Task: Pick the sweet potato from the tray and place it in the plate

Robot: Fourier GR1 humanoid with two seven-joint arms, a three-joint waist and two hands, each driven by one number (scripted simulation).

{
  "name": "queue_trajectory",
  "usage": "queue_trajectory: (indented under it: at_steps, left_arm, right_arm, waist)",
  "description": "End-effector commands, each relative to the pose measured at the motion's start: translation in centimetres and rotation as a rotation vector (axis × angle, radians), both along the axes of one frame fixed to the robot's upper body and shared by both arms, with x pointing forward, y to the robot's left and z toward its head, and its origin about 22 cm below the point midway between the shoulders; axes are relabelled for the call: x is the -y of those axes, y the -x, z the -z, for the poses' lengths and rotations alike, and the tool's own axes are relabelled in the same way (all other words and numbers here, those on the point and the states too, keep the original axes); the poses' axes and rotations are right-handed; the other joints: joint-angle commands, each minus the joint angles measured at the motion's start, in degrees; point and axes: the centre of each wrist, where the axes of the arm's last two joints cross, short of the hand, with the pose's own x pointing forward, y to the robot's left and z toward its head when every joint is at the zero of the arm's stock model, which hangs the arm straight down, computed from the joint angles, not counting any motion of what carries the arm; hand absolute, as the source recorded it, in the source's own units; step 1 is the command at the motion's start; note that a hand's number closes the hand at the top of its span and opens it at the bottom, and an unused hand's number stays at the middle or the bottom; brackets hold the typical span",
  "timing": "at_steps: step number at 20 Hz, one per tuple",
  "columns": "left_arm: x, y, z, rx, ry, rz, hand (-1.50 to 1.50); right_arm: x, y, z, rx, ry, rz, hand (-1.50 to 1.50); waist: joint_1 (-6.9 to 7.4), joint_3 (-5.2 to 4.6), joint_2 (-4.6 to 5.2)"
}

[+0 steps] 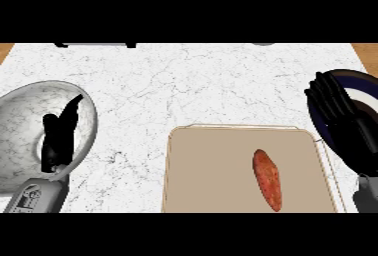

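The sweet potato lies on the tan tray, in the tray's right half. It is long and reddish-orange, and it lies lengthwise, running from the far side toward the near edge with its near end angled slightly to the right. Nothing touches it. The tray sits on the white marbled desk at the near middle of the view.

The right robot hand shows at the view's right edge, beyond and to the right of the sweet potato and well apart from it. Its fingers are stretched out and relaxed, pointing toward the far side, and it holds nothing. It shows in front of the dark blue plate, which has a pale ring inside its rim and lies on the desk just beside the tray's right side. The hand covers much of the plate's left part.

The left robot hand shows at the view's left, on the other side of the tray and farther from the sweet potato than the right one. Its fingers are straight and point toward the far side, and it also holds nothing. It shows in front of a grey marbled round dish that lies on the desk to the left of the tray and apart from it.
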Motion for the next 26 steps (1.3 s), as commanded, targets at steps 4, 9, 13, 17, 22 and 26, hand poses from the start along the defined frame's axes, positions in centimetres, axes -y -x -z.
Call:
queue_trajectory:
  at_steps: [4, 9, 13, 17, 22, 26]
  left_arm:
    - [1.1, 0.8, 1.3, -0.064, 0.058, 0.088, 0.00]
    - [2.1, 1.5, 2.7, -0.154, 0.112, 0.120, 0.00]
    - [2.6, 1.8, 2.3, -0.114, 0.145, 0.136, 0.00]
    - [2.1, 2.8, 2.3, -0.129, 0.159, 0.148, 0.00]
    - [2.5, 3.3, 3.1, -0.140, 0.131, 0.147, 0.00]
    - [1.7, 3.0, 1.7, -0.123, 0.140, 0.143, 0.00]
  right_arm:
    - [-2.7, -0.4, -0.7, -0.079, -0.017, -0.433, 1.50]
    - [-0.7, -0.7, -11.5, 0.377, 0.756, -0.354, 1.50]
    - [0.7, 1.5, 3.2, 0.185, 0.387, -0.244, 1.50]
    - [1.6, 2.7, 6.6, 0.128, -0.030, -0.354, -1.50]
    - [3.5, 1.2, 6.1, 0.213, 0.312, -0.632, -1.50]
    - [3.7, -0.4, 3.5, 0.301, 0.644, -0.611, -1.50]
  waist:
    - [1.71, 1.50, -1.75]
    - [0.27, 0.71, -3.94]
    - [0.46, 1.89, -1.34]
    - [1.19, 1.86, -1.52]
    - [1.19, 1.56, -1.76]
    - [1.66, 1.54, -1.92]
